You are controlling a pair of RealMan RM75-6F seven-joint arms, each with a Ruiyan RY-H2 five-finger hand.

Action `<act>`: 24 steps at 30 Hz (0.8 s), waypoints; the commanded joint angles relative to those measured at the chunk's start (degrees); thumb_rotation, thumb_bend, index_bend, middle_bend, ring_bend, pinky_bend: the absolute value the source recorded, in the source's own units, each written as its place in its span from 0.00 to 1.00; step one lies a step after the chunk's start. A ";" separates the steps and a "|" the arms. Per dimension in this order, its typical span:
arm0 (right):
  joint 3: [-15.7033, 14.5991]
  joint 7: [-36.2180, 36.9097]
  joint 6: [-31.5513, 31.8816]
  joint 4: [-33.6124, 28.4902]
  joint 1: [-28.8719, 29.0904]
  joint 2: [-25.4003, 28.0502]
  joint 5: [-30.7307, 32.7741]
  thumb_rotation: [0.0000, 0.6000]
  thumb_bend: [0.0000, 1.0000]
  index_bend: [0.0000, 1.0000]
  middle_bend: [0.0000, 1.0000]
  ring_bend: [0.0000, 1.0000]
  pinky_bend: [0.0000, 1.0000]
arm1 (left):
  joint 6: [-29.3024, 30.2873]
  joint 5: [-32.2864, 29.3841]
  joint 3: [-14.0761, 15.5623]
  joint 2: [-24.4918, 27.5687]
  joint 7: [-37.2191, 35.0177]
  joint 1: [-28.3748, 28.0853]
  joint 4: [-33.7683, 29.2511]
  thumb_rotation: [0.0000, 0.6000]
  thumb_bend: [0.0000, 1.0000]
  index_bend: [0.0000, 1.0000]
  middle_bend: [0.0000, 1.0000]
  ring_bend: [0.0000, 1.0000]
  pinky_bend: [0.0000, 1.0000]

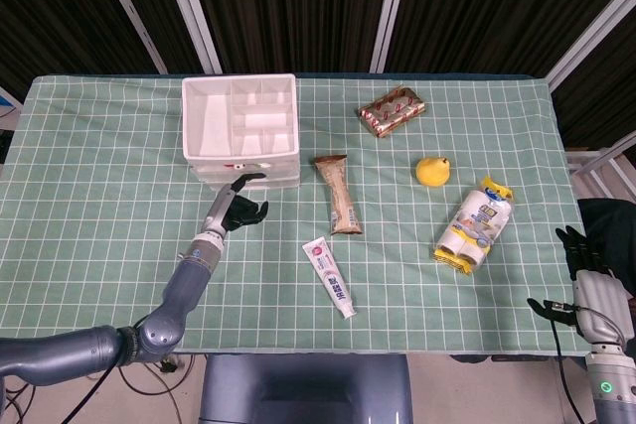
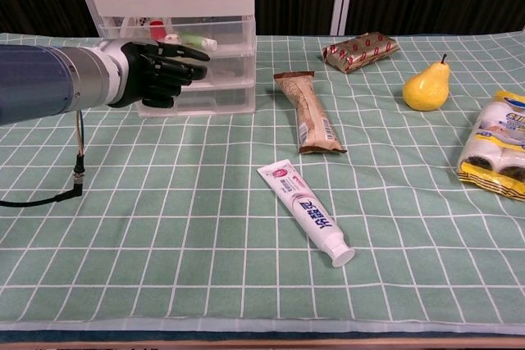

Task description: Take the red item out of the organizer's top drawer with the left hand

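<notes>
Left hand (image 2: 156, 69) hides organizer (image 2: 176, 6) front—contents unclear.

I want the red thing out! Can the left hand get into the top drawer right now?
Probably not. The left hand is right in front of the organizer, whose top drawer looks pulled only slightly forward. Nothing stands between them, though the red item is only partly visible.

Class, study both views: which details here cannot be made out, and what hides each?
- Red item in the white plastic drawer organizer: chest view, black left hand covers it.
- Right hand: head view, partly cut off at the edge.
- White toothpaste tube lettering: too small.
</notes>
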 commanded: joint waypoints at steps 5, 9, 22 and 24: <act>-0.05 -0.07 0.01 -0.03 -0.02 0.03 -0.06 1.00 0.06 0.00 0.00 0.00 0.23 | 0.23 0.71 0.26 0.41 -0.61 0.35 -0.21 1.00 0.45 0.22 1.00 0.99 0.99; -0.05 -0.09 0.02 -0.06 -0.01 0.02 -0.06 1.00 0.06 0.00 0.00 0.00 0.23 | 0.15 1.00 0.55 0.74 -0.91 0.59 -0.80 1.00 0.45 0.22 1.00 0.99 0.99; -0.07 0.08 0.00 -0.16 -0.04 0.11 -0.08 1.00 0.06 0.00 0.00 0.00 0.23 | 7.18 15.48 7.87 6.55 5.96 4.17 -8.62 1.00 0.45 0.27 1.00 1.00 0.99; -0.09 0.01 0.02 -0.21 -0.03 0.11 -0.14 1.00 0.06 0.00 0.00 0.00 0.23 | 9.44 19.48 9.27 7.54 8.87 4.28 -9.20 1.00 0.45 0.28 1.00 1.00 0.99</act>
